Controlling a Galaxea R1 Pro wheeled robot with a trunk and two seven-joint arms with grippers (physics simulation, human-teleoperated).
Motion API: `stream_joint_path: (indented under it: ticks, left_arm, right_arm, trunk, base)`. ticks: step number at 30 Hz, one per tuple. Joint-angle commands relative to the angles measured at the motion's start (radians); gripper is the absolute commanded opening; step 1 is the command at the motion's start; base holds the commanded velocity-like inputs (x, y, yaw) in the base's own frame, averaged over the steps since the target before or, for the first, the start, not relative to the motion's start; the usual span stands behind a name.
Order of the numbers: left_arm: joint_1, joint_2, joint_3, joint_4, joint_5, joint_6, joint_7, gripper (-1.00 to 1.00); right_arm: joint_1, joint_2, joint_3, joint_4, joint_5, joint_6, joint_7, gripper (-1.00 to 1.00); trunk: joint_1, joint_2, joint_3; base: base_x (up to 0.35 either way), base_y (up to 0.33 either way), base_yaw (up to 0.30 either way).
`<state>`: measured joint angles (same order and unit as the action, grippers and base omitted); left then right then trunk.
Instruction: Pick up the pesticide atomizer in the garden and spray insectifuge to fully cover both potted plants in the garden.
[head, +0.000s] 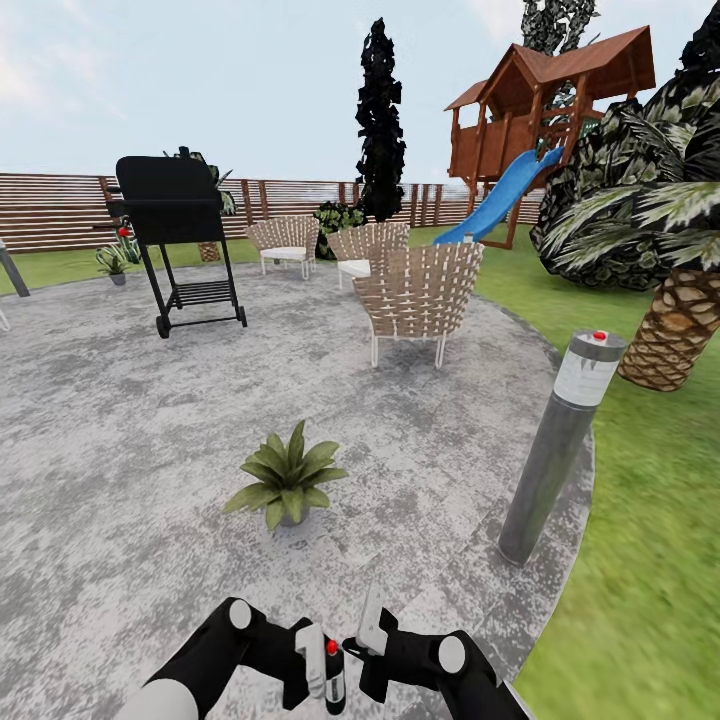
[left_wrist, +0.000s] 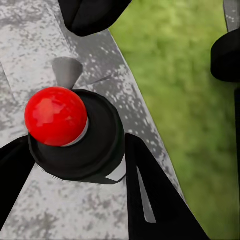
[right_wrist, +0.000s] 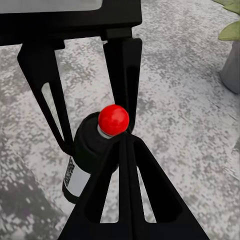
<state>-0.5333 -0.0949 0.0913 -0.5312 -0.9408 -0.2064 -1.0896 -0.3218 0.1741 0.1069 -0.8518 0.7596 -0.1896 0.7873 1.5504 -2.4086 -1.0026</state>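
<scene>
Atomizer (head: 334, 680) sits clamped between the left gripper's (head: 322, 676) fingers; the right gripper (right_wrist: 120, 137) rests narrowed against its red cap (right_wrist: 113, 119). Potted plant (head: 287, 480) stands ahead of both claws, apart. Recommended: close in and aim the nozzle at the leaves before spraying.

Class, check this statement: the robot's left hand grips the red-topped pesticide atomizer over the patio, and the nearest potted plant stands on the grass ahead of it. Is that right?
Not quite. The left hand does grip the red-topped pesticide atomizer, but the nearest potted plant stands on the grey paved patio, not on the grass. The head view shows it.
</scene>
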Motion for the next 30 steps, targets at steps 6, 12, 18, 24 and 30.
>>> stream_joint_path:
  ticks: [6,12,18,24,30]
  left_arm:
    - [-0.002,-0.003,0.008,0.0,-0.01,-0.01,-0.004,-1.0]
    - [-0.002,-0.002,0.008,0.005,-0.006,-0.011,-0.008,-1.0]
    - [-0.002,0.002,0.004,0.012,0.046,-0.042,-0.013,-1.0]
    - [-0.002,0.002,0.004,0.014,0.051,-0.053,-0.013,-1.0]
    - [-0.001,0.002,0.005,0.014,0.051,-0.054,-0.013,-1.0]
  right_arm:
    - [0.0,0.0,-0.001,-0.001,0.01,-0.007,0.0,-1.0]
    - [0.0,0.0,-0.001,-0.001,0.01,-0.007,0.0,-1.0]
    - [0.0,0.0,-0.001,-0.001,0.01,-0.007,0.0,-1.0]
    - [0.0,0.0,-0.001,-0.001,0.01,-0.007,0.0,-1.0]
    - [0.0,0.0,-0.001,0.0,0.01,-0.007,0.0,-1.0]
  trunk:
    - [0.0,0.0,-0.001]
    - [0.0,0.0,-0.001]
    - [0.0,0.0,-0.001]
    - [0.0,0.0,-0.001]
    - [0.0,0.0,-0.001]
  base:
    - [0.0,0.0,0.0]
    - [0.0,0.0,0.0]
    - [0.0,0.0,0.0]
    - [0.0,0.0,0.0]
    - [0.0,0.0,0.0]
